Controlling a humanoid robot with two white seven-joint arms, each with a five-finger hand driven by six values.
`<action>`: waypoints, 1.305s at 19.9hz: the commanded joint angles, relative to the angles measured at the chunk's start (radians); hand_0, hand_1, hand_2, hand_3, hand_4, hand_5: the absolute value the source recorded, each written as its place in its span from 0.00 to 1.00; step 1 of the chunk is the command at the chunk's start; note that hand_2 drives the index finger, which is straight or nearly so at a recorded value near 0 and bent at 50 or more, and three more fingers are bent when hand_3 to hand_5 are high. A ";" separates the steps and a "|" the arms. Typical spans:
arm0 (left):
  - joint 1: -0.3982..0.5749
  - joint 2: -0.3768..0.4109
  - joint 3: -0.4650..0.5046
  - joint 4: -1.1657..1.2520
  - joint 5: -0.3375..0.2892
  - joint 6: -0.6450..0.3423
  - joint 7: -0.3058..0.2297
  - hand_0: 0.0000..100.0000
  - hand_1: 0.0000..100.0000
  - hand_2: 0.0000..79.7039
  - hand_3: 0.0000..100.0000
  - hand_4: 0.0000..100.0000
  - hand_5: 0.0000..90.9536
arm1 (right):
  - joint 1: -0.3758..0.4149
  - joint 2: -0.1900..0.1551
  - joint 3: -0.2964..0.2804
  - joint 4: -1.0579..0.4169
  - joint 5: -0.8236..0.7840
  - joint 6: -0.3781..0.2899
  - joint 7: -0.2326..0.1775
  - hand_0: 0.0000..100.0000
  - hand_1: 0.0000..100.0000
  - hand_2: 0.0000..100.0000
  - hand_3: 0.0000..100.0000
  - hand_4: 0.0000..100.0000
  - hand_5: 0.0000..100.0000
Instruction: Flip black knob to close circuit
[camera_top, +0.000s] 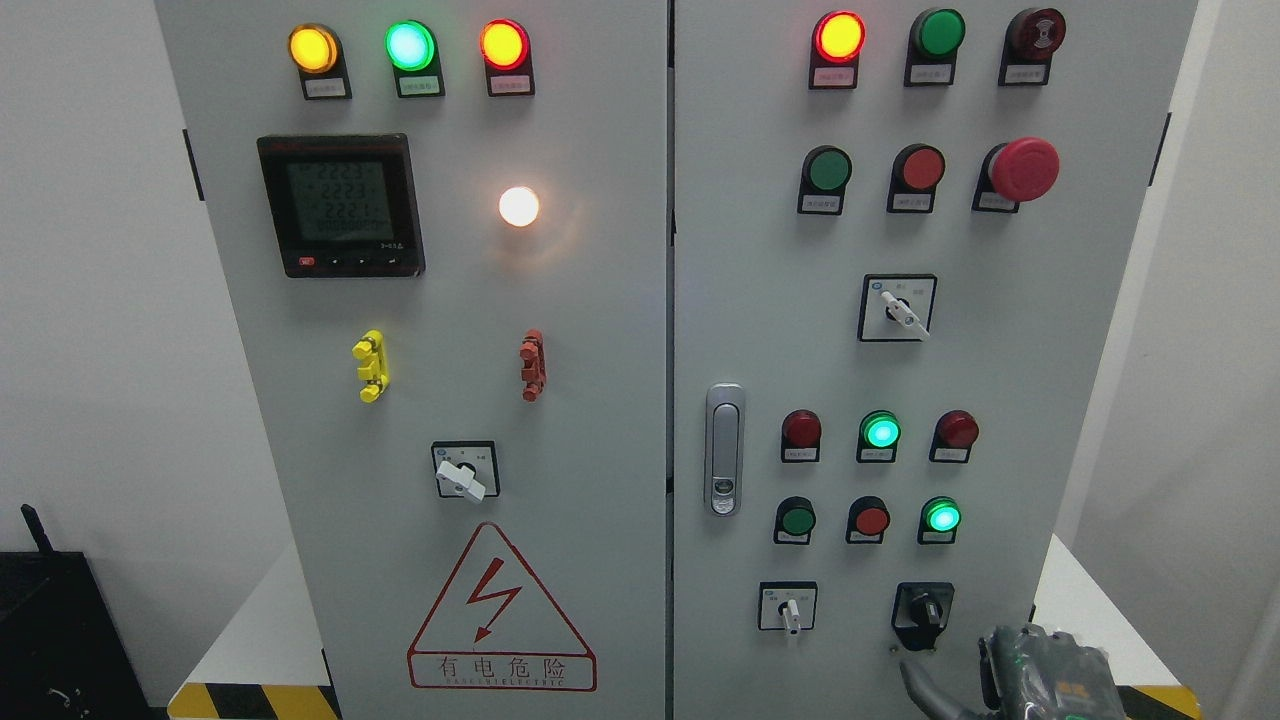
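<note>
Head view: two-door grey control cabinet (560, 330) fills the frame, seam down the middle.

Black knob (924, 610) sits at the bottom of the right door, far right of the lowest row, on a black plate. Its pointer looks angled slightly down-right; hard to read exactly. White selector switch (790, 610) is to its left in the same row.

Right hand (1040, 675) enters at the bottom edge, right of centre, just below and to the right of the black knob, not touching it. Only the grey top of the hand, with small orange-brown marks on it, and one dark curved finger show; can't tell if the other fingers are spread or curled. Left arm doesn't show.

Rest of the right door: door handle (725, 450) near the seam, red mushroom button (1025, 168) upper right, another white selector (898, 308) mid-door. Lit green lamps at (880, 432) and (941, 516); red lamp (839, 37) lit at top.

Left door: digital meter (340, 205) with readings on, amber, green and red lamps lit across the top, bright white lamp (519, 206), yellow clip (371, 366), red clip (533, 365), white selector (462, 472), red hazard triangle (500, 610) at the bottom.
</note>
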 joint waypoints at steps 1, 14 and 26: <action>0.000 0.001 0.011 0.000 0.008 0.000 0.001 0.00 0.00 0.00 0.05 0.02 0.00 | -0.023 -0.005 -0.007 0.060 0.000 0.003 0.000 0.00 0.00 0.89 1.00 0.82 0.83; 0.000 0.000 0.011 0.000 0.008 0.000 0.001 0.00 0.00 0.00 0.05 0.02 0.00 | -0.064 -0.005 -0.005 0.094 0.000 0.017 0.001 0.00 0.00 0.89 1.00 0.83 0.83; 0.000 0.000 0.011 0.000 0.008 0.000 0.001 0.00 0.00 0.00 0.05 0.02 0.00 | -0.083 -0.008 -0.008 0.115 -0.002 0.040 0.003 0.00 0.00 0.89 1.00 0.83 0.84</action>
